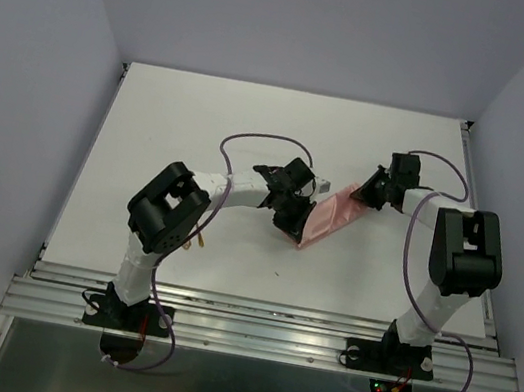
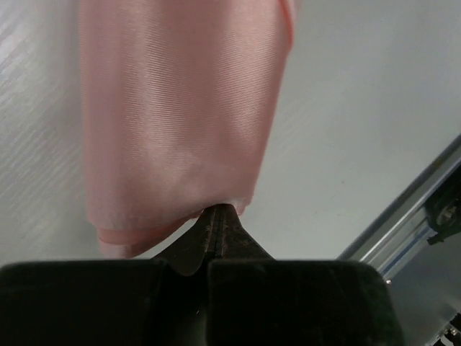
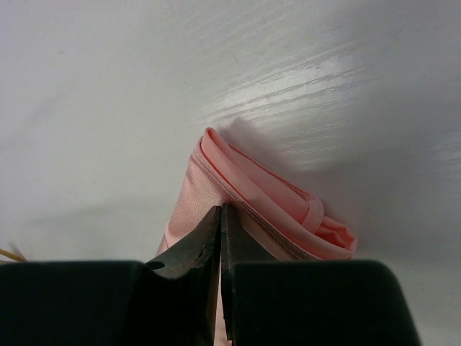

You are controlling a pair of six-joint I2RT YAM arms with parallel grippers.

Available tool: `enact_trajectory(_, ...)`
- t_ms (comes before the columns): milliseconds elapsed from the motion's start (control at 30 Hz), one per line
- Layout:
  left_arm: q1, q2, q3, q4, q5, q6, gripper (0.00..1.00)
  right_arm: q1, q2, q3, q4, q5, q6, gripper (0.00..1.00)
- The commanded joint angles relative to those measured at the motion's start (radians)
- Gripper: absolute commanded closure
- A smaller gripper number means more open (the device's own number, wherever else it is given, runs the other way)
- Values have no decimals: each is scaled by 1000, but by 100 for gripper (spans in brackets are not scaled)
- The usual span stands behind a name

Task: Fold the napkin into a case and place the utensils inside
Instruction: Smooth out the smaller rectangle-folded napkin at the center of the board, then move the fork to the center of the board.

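On my feed the white table [image 1: 184, 121] spreads out on every side of the case [image 1: 331, 216], which lies as a narrow salmon-pink strip running on a slant. The left arm [image 1: 169, 205] reaches in toward the case's near end from the left side, and the right arm [image 1: 465, 252] bends over to the case's far end from the right.

The case sits between the two grippers with one at each end. In the right wrist view I see its folded layers [image 3: 266, 187] stacked and rolled at that end. In the left wrist view it stretches away from the camera as a smooth, sheeny band [image 2: 180, 108].

The left gripper [image 1: 290, 219] has its jaws pressed together and pinches the edge of the case's near end, where the cloth gathers into the fingertips [image 2: 216, 216]. The right gripper [image 1: 369, 193] is clamped on the folded layers at the case's far end [image 3: 221, 213].

The utensils [image 1: 201, 240] show only as a thin gold sliver, well to the left of the case, mostly hidden behind the left arm's elbow.
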Motion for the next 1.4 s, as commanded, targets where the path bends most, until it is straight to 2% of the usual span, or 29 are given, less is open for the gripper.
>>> enact_trajectory(0,19,45,-11,-4,-38,43,100,-6,0,-18,25,52,3,93)
enact_trajectory(200,40,62,9,-27,-50,63,100,-6,-26,-58,45,19,8,92)
enact_trajectory(333,51,8,38,-77,-55,89,100,-6,-70,-33,32,-27,-7,92)
enact_trajectory(433,72,-93,72,-120,-52,101,100,-6,-130,8,0,-55,-20,88)
enact_trajectory(500,100,-130,89,-146,-61,100,100,-6,-177,28,-29,-60,-30,81)
enact_trajectory(633,224,-199,75,-172,-98,60,100,-6,-240,50,-67,-61,-53,68)
enact_trajectory(767,383,-205,-13,-211,-211,-44,94,-6,-291,31,-104,-67,-75,59)
enact_trajectory(833,422,-218,-66,-208,-260,-84,89,-6,-310,18,-110,-67,-80,56)
enact_trajectory(900,463,-250,-151,-188,-312,-139,68,-6,-333,1,-119,-70,-86,48)
enact_trajectory(933,474,-262,-176,-179,-322,-156,67,-6,-339,1,-123,-72,-87,46)
enact_trajectory(967,482,-285,-202,-171,-332,-173,57,-6,-345,-10,-126,-75,-87,46)
enact_trajectory(1067,494,-316,-277,-157,-412,-227,38,-6,-351,-22,-132,-90,-92,39)
enact_trajectory(1100,496,-320,-290,-147,-412,-233,34,-6,-350,-24,-132,-92,-92,39)
enact_trajectory(1367,496,-302,-345,-127,-506,-252,33,-6,-331,-47,-133,-101,-93,37)
